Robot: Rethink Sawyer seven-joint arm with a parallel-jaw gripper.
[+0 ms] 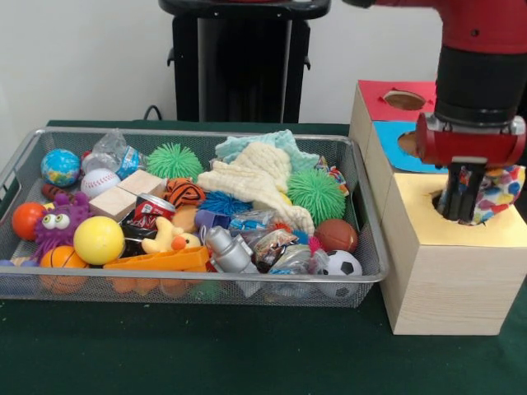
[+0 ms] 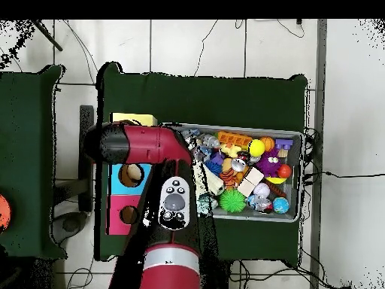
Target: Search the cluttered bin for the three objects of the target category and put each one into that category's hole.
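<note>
- You had the bin [image 1: 368,216] on the green table [image 1: 247,362], a wide shallow tray of silver wire mesh, and it was filled with mixed toys.
- In the bin you could see a pale cream cloth [image 1: 255,179] lying over a light blue one, two spiky green balls [image 1: 174,160] at the far side, a yellow ball [image 1: 99,239], a purple monster with big eyes [image 1: 59,222], a baseball [image 1: 100,181], a small globe ball [image 1: 60,167], a soccer ball [image 1: 340,264] and an orange flat piece [image 1: 161,261] against the near wall.
- Just beside the bin stood three pale wooden boxes in a row: the red-topped box [image 1: 383,95] farthest from the front camera, the blue-topped box [image 1: 391,144] between, and the yellow-topped box [image 1: 449,271] nearest.
- The arm [image 1: 482,66] came down over the yellow-topped box, and in the overhead view it covered most of that box.
- The gripper [image 1: 461,202] reached down to the hole [image 1: 440,202] in the yellow top.
- One of the three objects, a soft patterned piece [image 1: 501,193], hung at the gripper, partly over the hole; it was white with red, blue and yellow spots and looked floppy.
- The dark fingers stood close together against this piece; you could not tell for sure whether they pinched it.
</note>
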